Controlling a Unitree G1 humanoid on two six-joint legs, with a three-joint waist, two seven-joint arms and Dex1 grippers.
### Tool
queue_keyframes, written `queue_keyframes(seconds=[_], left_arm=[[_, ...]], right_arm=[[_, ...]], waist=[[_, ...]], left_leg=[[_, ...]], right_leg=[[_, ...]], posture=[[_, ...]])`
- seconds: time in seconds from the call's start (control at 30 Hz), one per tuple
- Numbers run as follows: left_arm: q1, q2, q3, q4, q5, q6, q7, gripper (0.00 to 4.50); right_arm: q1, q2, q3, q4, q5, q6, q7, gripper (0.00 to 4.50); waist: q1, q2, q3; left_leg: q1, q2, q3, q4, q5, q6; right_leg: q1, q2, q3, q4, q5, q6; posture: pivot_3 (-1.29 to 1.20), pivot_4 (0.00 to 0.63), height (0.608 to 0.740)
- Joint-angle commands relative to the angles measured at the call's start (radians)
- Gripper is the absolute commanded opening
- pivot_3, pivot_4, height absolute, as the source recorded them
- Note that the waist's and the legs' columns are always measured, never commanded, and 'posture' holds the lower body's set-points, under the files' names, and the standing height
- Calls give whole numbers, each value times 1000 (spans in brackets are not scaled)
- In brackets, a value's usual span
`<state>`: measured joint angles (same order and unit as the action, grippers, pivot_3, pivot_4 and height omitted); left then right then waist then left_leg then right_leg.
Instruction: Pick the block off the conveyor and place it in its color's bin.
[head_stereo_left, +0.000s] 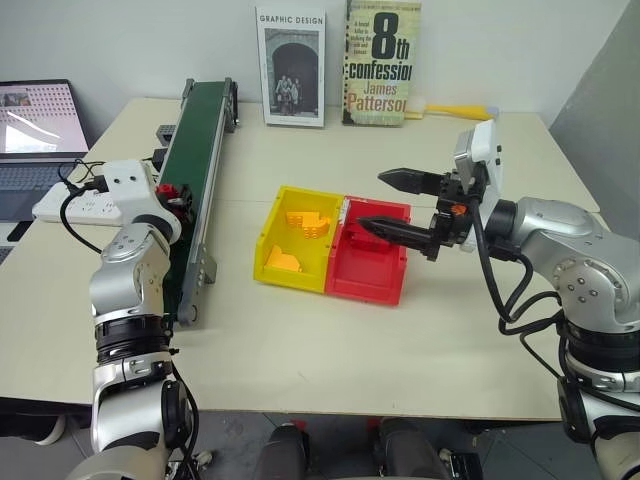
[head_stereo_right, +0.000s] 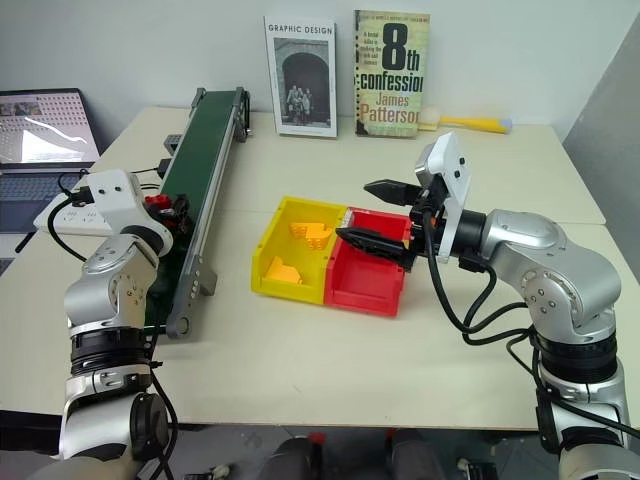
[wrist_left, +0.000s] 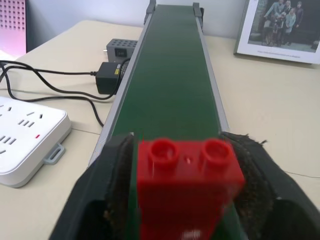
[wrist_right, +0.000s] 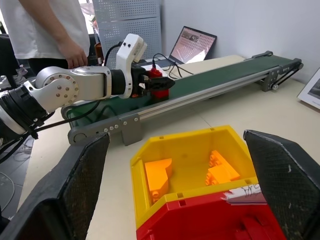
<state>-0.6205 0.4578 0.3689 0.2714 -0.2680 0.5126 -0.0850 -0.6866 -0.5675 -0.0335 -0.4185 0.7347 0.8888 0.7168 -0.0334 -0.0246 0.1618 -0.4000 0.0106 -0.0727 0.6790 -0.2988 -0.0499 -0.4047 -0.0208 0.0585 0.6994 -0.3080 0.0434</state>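
A yellow tray (head_stereo_left: 272, 246) stands near the middle of the beige table (head_stereo_left: 330, 360) and holds several yellow pieces (head_stereo_left: 308, 222). At the far edge of the table two books lean upright against the wall, the "Graphic Design" book (head_stereo_left: 291, 66) beside the "8th Confession" book (head_stereo_left: 381, 62), and a yellow-handled tool (head_stereo_left: 455, 111) lies just beside the second one. On the left side of the table lie a white power strip (wrist_left: 25, 135), a black adapter (wrist_left: 111, 78) with black cables (wrist_left: 45, 89), and an open laptop (head_stereo_left: 35, 130), while a person in a white shirt (wrist_right: 47, 25) stands to the left of the table.
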Motion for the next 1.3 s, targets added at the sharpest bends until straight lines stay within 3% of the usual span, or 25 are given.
queue_keyframes(seconds=[0.03,0.07,0.3,0.43,0.7,0.83,1.0,1.07,1.3], left_arm=[[10,5,24,-71,-14,12,11,1714],[12,7,27,-76,-17,15,12,1525],[-36,49,-13,-106,-32,43,-64,1521],[-140,64,-146,-132,-61,73,-249,1521],[-293,-46,-441,-125,-122,71,-673,1521],[-299,-98,-582,-82,-83,3,-832,1521],[-301,-123,-672,16,-16,-111,-954,1521],[-314,-136,-674,58,-2,-144,-974,2229],[-350,-157,-648,153,36,-211,-1006,3675]], right_arm=[[-20,-6,-21,-20,20,-12,1,4500],[-20,-6,-20,-19,18,-14,2,4500],[1,-32,-36,-45,1,-4,-26,4500],[46,-120,-34,-96,-37,9,-31,4500],[204,-242,-103,-237,-51,78,-111,4500],[290,-252,-168,-319,-12,131,-165,4500],[354,-220,-214,-388,17,173,-245,4500],[372,-208,-227,-403,20,181,-272,4500],[402,-203,-255,-414,34,183,-306,4500]], waist=[[0,0,0],[0,0,0],[1,0,0],[9,0,0],[24,1,0],[6,1,1],[-3,2,1],[-1,2,1],[4,2,1]], left_leg=[[0,0,0,0,0,0],[0,0,0,0,0,0],[0,0,0,0,0,0],[-2,-1,-2,0,0,0],[-4,-3,-5,0,1,-1],[-4,-4,-5,0,1,-1],[-2,-4,-4,0,-1,2],[-1,-4,-5,0,-1,4],[0,-9,-8,0,0,5]], right_leg=[[0,0,0,0,0,0],[0,0,0,0,0,0],[0,0,0,0,0,0],[0,0,-3,-1,0,0],[3,0,-11,-5,0,0],[3,2,-11,-5,0,0],[4,4,-10,-2,0,-1],[6,4,-11,-2,0,-1],[10,2,-13,-4,-1,-1]], posture=[[0,150,740],[0,150,740],[0,150,740],[0,150,740],[0,150,740],[0,150,740],[0,150,740],[0,150,740],[0,150,740]])
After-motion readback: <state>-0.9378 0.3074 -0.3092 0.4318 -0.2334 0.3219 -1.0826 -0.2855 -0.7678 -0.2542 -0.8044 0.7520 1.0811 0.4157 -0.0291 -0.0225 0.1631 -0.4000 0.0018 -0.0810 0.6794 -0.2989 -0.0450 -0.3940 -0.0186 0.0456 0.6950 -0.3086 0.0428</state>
